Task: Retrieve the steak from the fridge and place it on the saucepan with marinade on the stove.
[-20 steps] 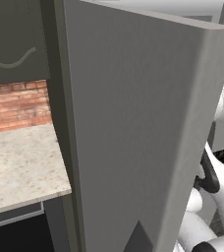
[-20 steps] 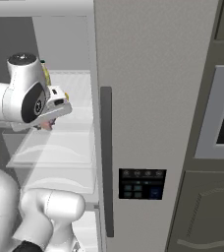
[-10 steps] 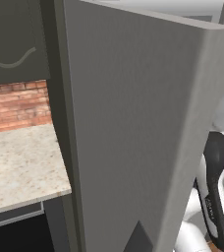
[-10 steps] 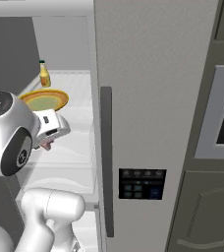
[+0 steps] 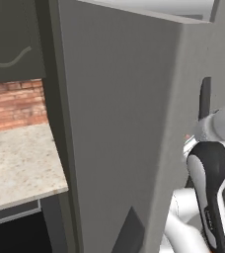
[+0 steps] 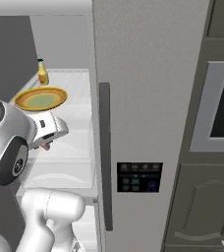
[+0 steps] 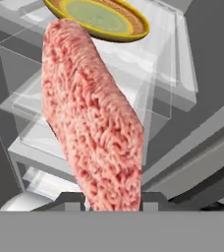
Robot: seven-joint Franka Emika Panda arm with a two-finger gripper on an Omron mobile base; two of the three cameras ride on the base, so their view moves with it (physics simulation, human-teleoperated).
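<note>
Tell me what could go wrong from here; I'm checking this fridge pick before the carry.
The flat pinkish-red steak sticks far out of the pincer, held at one end only, so it may slip or swing loose. The round yellow plate sits just behind on the clear fridge shelf; a wide arm swing might knock it.

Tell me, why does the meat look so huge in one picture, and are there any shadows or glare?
Hand view: the steak looms large because the camera sits right behind the pincer holding it; flat, even light, no glare. Right base view: the yellow plate and fridge are softly rendered, without hard shadows. Left base view: the open fridge door is a plain grey slab, its edges slightly blurry.
</note>
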